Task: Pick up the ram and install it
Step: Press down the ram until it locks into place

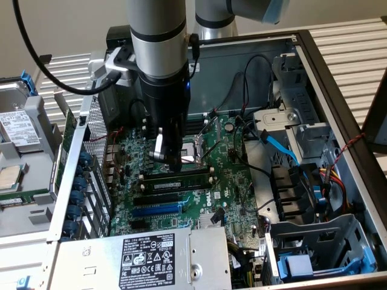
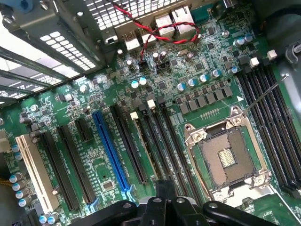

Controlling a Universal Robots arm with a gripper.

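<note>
The ram (image 1: 175, 179), a long green stick with dark chips, stands on edge in a black memory slot on the motherboard (image 1: 233, 181), just in front of the CPU socket (image 1: 192, 151). My gripper (image 1: 172, 163) hangs straight down over the stick's middle, shut, with its tips right at the stick's top edge. Whether they touch it I cannot tell. In the wrist view the dark fingers (image 2: 164, 188) point at the row of black memory slots (image 2: 157, 141) beside the socket (image 2: 228, 157).
A blue expansion slot (image 1: 156, 210) (image 2: 110, 148) lies beside the memory slots. The power supply (image 1: 151, 257) sits at the case's near edge. A drive cage (image 1: 314, 241) and blue cable (image 1: 281, 148) are at the exterior view's right. Red-black wires (image 2: 164, 33) cross the board.
</note>
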